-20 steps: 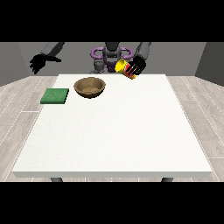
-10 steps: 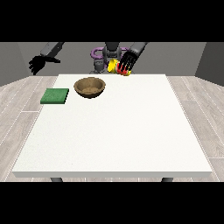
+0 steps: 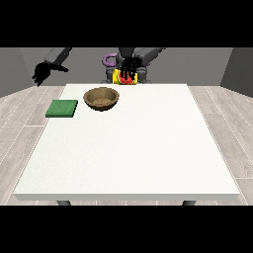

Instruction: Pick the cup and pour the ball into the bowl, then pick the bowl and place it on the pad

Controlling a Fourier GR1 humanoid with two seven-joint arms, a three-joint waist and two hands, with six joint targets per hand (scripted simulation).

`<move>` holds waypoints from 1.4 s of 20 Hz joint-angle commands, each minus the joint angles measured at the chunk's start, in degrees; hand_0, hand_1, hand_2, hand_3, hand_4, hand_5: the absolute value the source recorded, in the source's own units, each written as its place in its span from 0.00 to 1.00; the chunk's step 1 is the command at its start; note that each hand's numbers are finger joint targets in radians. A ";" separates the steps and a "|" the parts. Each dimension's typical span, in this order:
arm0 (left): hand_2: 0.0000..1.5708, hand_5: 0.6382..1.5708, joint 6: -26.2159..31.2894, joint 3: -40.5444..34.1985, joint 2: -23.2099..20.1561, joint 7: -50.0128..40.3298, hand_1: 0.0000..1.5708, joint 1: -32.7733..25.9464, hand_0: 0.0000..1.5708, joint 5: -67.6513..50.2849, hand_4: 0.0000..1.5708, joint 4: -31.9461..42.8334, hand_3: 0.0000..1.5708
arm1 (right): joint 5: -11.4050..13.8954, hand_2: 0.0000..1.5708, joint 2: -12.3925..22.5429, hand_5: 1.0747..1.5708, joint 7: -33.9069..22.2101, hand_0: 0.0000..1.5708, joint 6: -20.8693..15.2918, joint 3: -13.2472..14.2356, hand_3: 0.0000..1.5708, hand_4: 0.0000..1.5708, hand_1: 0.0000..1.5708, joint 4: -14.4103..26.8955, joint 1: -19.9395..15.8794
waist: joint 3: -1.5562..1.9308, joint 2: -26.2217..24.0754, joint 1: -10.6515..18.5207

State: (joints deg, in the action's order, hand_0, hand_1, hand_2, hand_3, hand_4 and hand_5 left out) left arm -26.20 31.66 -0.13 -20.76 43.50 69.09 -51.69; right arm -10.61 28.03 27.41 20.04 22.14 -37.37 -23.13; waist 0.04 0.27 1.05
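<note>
Cup (image 3: 123,78): yellow-red, held at table's 12 o'clock edge, 1 o'clock of bowl (image 3: 102,98). Hand at view's right (image 3: 129,66) curled round it. Likely light, rigid; side-wall hold suits pouring. Other hand (image 3: 43,72) idle, fingers relaxed.

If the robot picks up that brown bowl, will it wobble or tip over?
Probably not much. The brown bowl looks wide and low, sitting upright on the white table, so it should stay steady when pushed. Its curved walls look stiff, like wood, so it likely keeps its shape when lifted. Held by one edge, it might tilt a little.
</note>
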 commanded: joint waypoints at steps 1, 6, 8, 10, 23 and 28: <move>1.00 1.00 4.12 4.82 0.12 -3.05 0.28 2.69 0.28 4.62 0.57 -1.86 1.00 | -0.11 0.00 0.90 0.91 -1.10 0.00 -2.16 0.65 0.21 0.00 0.00 1.57 -4.69 | 0.01 2.60 1.27; 1.00 0.99 4.76 9.71 0.12 -7.38 0.18 0.67 0.18 9.48 0.57 -1.11 1.00 | 0.74 0.00 -2.39 0.91 -2.53 0.00 -2.27 -2.27 0.17 0.00 0.00 -0.48 -7.23 | -0.02 2.67 -2.80; 1.00 0.97 7.78 9.06 0.12 -5.73 0.00 1.25 0.00 9.52 0.58 0.66 1.00 | 0.88 0.00 -5.28 0.91 -3.07 0.00 -3.27 -3.39 0.16 0.00 0.00 -1.22 -6.85 | -0.04 1.97 -3.87; 1.00 0.92 10.49 11.77 0.13 -5.77 0.03 1.52 0.03 11.21 0.69 -0.14 1.00 | -1.07 0.00 0.09 0.90 -1.13 0.00 1.58 -0.64 0.18 0.00 0.00 0.57 -6.87 | 0.01 4.40 -4.20; 1.00 0.89 30.11 13.86 0.10 0.37 0.99 14.98 0.99 20.72 0.76 -3.64 1.00 | -0.50 0.00 -0.10 0.89 0.90 0.00 1.03 -0.59 0.13 0.00 0.00 4.63 -5.97 | 0.02 2.30 -1.05; 1.00 0.88 28.28 9.42 -1.47 3.96 0.95 11.06 0.95 23.00 0.77 -1.27 1.00 | 0.32 0.00 -3.84 0.91 -2.15 0.00 -2.08 -2.99 0.17 0.00 0.00 1.48 -4.71 | -0.05 -0.73 -2.73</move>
State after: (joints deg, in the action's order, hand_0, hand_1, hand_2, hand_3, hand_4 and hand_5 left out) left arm 1.92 43.11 -0.84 -18.42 55.76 90.09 -54.09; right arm -10.42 26.26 27.26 19.67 20.26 -34.30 -27.72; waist 0.03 0.85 -0.73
